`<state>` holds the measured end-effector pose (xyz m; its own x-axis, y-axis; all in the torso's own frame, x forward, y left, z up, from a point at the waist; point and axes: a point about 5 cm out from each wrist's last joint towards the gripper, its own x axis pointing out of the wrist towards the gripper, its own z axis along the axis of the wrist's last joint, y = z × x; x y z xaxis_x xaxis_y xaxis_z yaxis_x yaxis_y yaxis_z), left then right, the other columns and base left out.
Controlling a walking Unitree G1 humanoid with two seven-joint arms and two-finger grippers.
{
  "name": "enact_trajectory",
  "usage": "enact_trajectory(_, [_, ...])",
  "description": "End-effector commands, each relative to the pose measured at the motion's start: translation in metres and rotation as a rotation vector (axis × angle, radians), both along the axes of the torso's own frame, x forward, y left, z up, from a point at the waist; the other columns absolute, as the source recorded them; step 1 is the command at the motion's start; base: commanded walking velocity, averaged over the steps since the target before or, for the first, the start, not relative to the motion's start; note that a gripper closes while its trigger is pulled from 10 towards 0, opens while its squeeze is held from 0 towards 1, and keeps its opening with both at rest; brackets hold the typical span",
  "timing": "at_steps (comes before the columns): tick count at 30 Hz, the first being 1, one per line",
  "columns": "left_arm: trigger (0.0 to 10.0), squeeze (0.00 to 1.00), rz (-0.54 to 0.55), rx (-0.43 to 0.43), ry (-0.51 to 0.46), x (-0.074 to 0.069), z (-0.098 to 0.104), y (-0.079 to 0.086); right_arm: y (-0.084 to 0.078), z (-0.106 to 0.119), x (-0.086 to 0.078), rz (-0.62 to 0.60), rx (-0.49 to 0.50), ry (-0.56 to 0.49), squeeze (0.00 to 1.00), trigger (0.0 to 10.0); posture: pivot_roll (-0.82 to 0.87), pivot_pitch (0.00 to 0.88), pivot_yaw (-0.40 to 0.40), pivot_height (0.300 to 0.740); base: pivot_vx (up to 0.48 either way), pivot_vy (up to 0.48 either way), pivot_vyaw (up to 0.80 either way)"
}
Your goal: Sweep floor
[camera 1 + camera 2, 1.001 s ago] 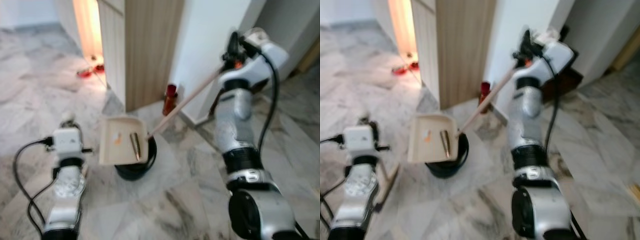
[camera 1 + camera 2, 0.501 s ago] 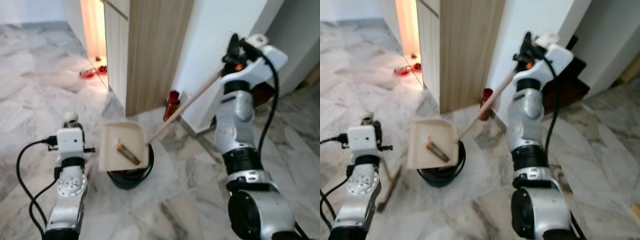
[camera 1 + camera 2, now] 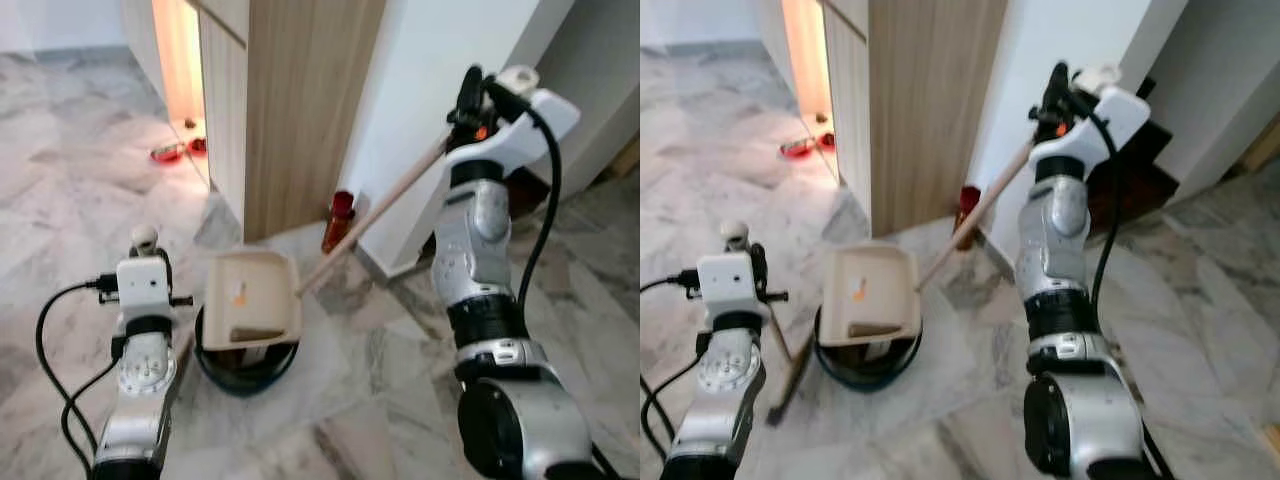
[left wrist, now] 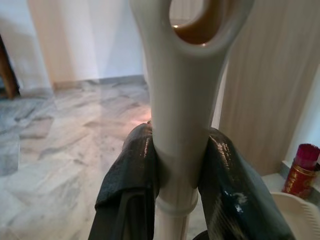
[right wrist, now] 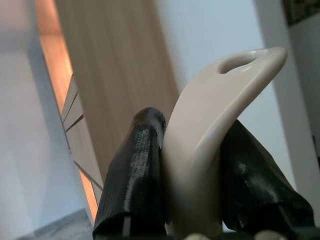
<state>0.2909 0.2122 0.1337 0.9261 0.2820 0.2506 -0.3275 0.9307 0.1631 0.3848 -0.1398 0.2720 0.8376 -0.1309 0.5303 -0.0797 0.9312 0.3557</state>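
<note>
Dustpan [image 3: 250, 298] tilted over black bin [image 3: 246, 366], handle clenched by right gripper [image 5: 192, 165]; left gripper [image 4: 176, 165] clenched on broom [image 4: 182, 90]; red bottle [image 3: 338, 221] beside wood cabinet [image 3: 300, 100].

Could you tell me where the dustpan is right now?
The dustpan is held over the black bin on the floor ahead, before the wooden cabinet.

Even, soft daylight across the marble floor [image 3: 380, 370], with a warm orange glow spilling from the opening beside the wooden cabinet [image 3: 300, 100]. Shadows are faint. Head views are fairly sharp, slightly soft at the edges. In the wrist views the near handles and black fingers [image 4: 227, 195] are fairly sharp, with glossy highlights.
</note>
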Motion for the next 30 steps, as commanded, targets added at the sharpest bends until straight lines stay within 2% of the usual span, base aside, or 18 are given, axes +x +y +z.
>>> enact_trajectory(1, [10.0, 0.00, -0.003, 0.028, -0.057, 0.000, 0.011, -0.001, -0.002, 0.018, -0.004, -0.009, 0.016, -0.078, 0.00, 10.0, 0.25, 0.032, -0.176, 0.740, 0.334, 0.000, 0.00])
enact_trajectory(8, [10.0, 0.00, 0.008, 0.028, -0.067, 0.000, 0.012, -0.001, -0.001, 0.019, -0.004, -0.006, 0.018, -0.079, 0.00, 10.0, 0.25, 0.032, -0.178, 0.740, 0.327, 0.000, 0.00])
enact_trajectory(18, [10.0, 0.00, 0.007, 0.030, -0.069, 0.000, 0.012, -0.001, 0.003, 0.022, -0.006, -0.002, 0.001, -0.107, 0.00, 10.0, 0.25, 0.033, -0.179, 0.740, 0.000, 0.000, 0.00])
enact_trajectory(28, [10.0, 0.00, 0.005, 0.028, -0.069, -0.001, 0.012, -0.001, 0.028, 0.038, -0.031, 0.032, -0.111, -0.317, 0.00, 10.0, 0.25, 0.034, -0.178, 0.740, 0.000, 0.000, 0.00])
enact_trajectory(30, [10.0, 0.00, 0.003, 0.028, -0.068, -0.001, 0.012, -0.001, 0.041, 0.040, -0.039, 0.075, -0.132, -0.366, 0.00, 10.0, 0.25, 0.035, -0.177, 0.740, 0.000, 0.000, 0.00])
